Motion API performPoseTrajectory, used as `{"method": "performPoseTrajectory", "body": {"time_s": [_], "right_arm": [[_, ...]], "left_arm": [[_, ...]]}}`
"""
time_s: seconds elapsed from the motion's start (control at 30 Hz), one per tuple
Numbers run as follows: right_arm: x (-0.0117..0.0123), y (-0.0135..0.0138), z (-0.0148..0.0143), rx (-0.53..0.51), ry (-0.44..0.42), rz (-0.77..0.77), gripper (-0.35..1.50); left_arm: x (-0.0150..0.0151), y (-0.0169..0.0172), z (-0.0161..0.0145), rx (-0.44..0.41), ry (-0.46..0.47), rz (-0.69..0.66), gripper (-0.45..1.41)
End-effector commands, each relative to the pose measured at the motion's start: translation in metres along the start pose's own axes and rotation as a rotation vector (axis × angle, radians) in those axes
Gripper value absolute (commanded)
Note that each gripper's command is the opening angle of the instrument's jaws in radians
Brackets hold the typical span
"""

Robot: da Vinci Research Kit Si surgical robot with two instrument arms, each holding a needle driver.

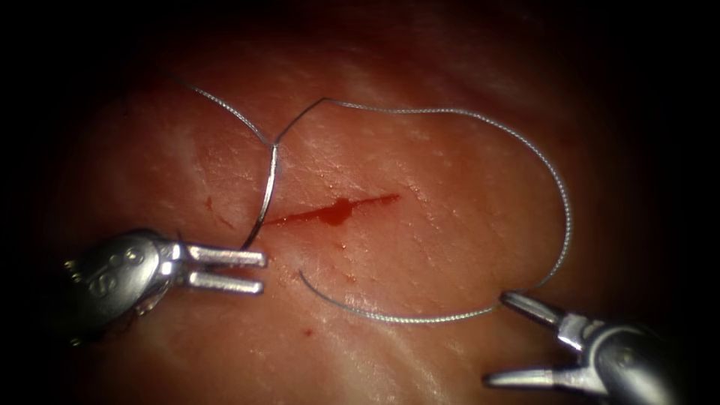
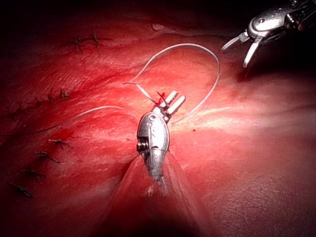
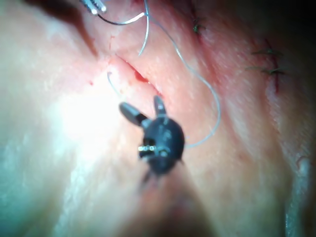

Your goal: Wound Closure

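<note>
Left end effector [image 1: 259, 271]: jaws narrowly parted, holding the needle near its lower end, positioned left of the cut [image 1: 334, 212]. Needle raised above the tissue [image 1: 450, 187] near the cut's left end. Right end effector [image 1: 499, 337]: jaws spread wide, holding nothing, the upper jaw tip touching or just beside the thread [image 1: 525, 142]. Thread looping from the needle's upper end around the cut's right side. Red fluid [image 1: 339, 210] pooled along the cut.
</note>
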Motion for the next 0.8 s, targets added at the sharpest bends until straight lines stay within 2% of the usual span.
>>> {"method": "performPoseTrajectory", "body": {"time_s": [0.03, 0.07, 0.1, 0.2, 0.4, 0.57, 0.8], "right_arm": [[0.0009, -0.0004, 0.0056, 0.028, 0.004, -0.026, 1.31], [0.0009, -0.0004, 0.0068, 0.035, -0.003, -0.032, 1.29], [0.0006, -0.0004, 0.0096, 0.059, -0.039, -0.04, 1.26], [-0.0003, -0.0003, 0.0131, 0.053, -0.091, -0.057, 1.24], [-0.0023, -0.0004, 0.0181, 0.048, -0.19, -0.1, 1.14], [-0.0037, -0.0002, 0.0196, 0.025, -0.286, -0.12, 1.06], [-0.0046, -0.0003, 0.0187, -0.011, -0.385, -0.135, 0.98]], "left_arm": [[-0.001, -0.0006, 0.0004, -0.004, 0.002, -0.006, -0.45], [-0.0012, -0.0007, 0.0003, -0.005, 0.002, -0.005, -0.45], [-0.0016, -0.0008, 0.0002, -0.006, 0.002, -0.009, -0.45], [-0.002, -0.0007, -0.0001, -0.008, 0.002, -0.012, -0.45], [-0.002, -0.0005, -0.0003, -0.008, 0.002, -0.011, -0.45], [-0.0019, -0.0003, -0.0003, -0.007, 0.001, -0.011, -0.45], [-0.0017, -0.0002, -0.0005, -0.009, 0.001, -0.012, -0.45]]}}
